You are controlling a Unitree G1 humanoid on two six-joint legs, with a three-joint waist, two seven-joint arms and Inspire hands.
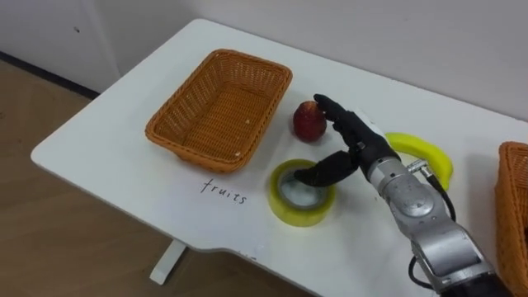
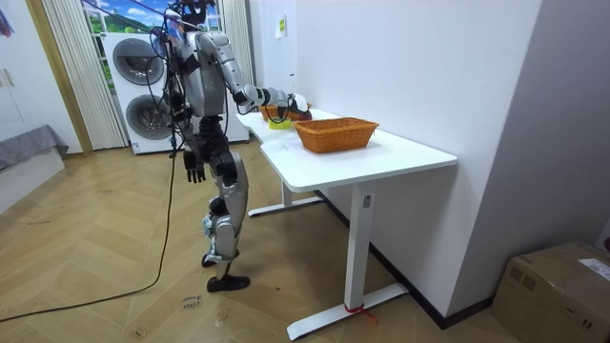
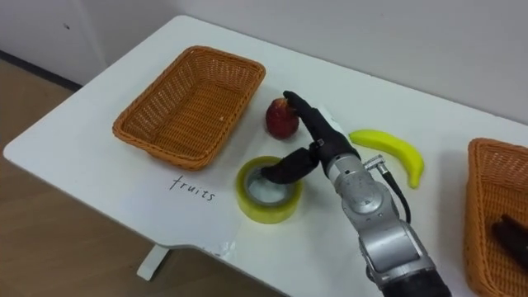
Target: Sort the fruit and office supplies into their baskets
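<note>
so the white table point(image 1: 107, 144) has a yellow tape roll point(image 1: 299, 216) sitting near its front edge, a red apple point(image 1: 308, 122) close by at the roll's 12 o'clock, a wicker basket point(image 1: 177, 124) at 10, a banana point(image 1: 429, 152) at 2, and a second wicker basket point(image 1: 505, 194) way out at 3.

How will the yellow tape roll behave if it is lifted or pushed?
Lying flat on the table, the yellow tape roll would probably slide, not roll, when pushed. It looks stiff, likely keeping shape when pinched. The robot hand's thumb is in its hole, a plausible hold.
</note>
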